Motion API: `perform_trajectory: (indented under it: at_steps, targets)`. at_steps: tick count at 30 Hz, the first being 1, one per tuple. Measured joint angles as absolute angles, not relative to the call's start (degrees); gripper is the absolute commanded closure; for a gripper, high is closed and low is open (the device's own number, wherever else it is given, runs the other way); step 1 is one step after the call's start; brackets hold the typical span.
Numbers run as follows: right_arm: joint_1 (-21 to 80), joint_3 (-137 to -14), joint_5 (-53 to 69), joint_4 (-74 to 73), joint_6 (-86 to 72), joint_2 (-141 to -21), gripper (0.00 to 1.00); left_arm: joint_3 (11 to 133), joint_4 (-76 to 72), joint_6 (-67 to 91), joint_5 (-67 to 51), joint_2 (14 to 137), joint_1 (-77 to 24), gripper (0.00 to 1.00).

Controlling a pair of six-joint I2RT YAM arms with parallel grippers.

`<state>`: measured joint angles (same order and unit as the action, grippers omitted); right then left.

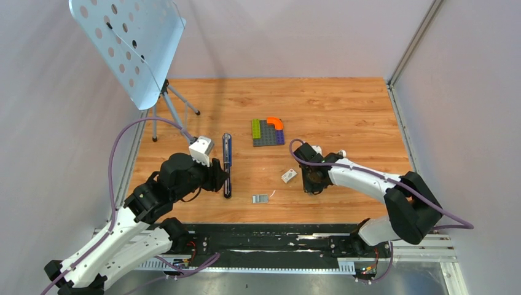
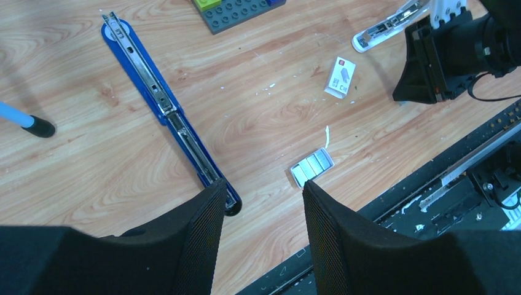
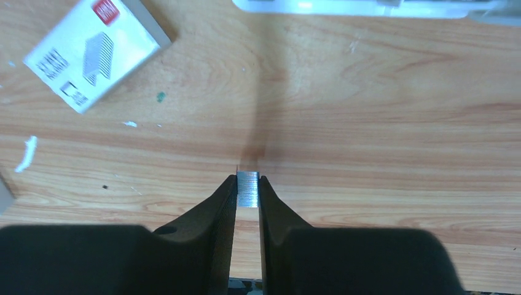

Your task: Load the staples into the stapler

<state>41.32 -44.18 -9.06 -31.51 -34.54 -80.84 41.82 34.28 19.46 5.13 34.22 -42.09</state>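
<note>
Grey staples (image 3: 248,188) sit clamped between right fingers (image 3: 212,218); left fingers (image 2: 196,246) apart near stapler (image 2: 164,109).

White arms (image 1: 362,175), black joints (image 1: 178,175), purple cables (image 1: 114,157)

Stapler (image 1: 227,166) lies folded out flat on the table (image 1: 344,110), left of centre, running front to back. Left gripper (image 1: 216,176) is just beside its near end, on the left side. Block plate (image 1: 268,131) is behind and right of the stapler, apart from it. Staple box (image 1: 289,176) is right of the stapler, mid-table. Staple tray (image 1: 260,198) is in front of the box, nearer the front edge. Right gripper (image 1: 314,184) is right of the box, with a staple strip (image 3: 247,187) between its fingertips. Second stapler (image 2: 387,26) lies just behind that gripper. Stand (image 1: 161,104) is in the back-left corner.
</note>
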Motion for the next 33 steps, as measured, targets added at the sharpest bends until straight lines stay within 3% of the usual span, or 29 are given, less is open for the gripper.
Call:
perform_trajectory:
  at_steps: [6,14,23,28,33]
  targets:
    - [39.83,-49.78,-10.09,-31.99,-30.96,-79.35,0.79,41.82,34.46,19.46,5.17,33.93,-42.06,0.47]
    - [34.79,-62.54,-7.46,-31.31,-8.01,-78.59,0.80,41.82,34.46,19.49,5.17,32.64,-42.06,0.47]
    - [26.94,-67.05,4.45,-31.77,15.62,-79.88,0.70,41.82,34.46,19.46,5.19,32.62,-42.06,0.47]
    - [21.87,-68.40,13.56,-33.76,22.92,-82.54,0.70,41.82,34.48,19.49,5.19,32.64,-42.06,0.47]
    - [20.95,-70.67,14.98,-35.59,26.52,-86.21,0.70,41.82,34.48,19.49,5.23,32.73,-42.06,0.47]
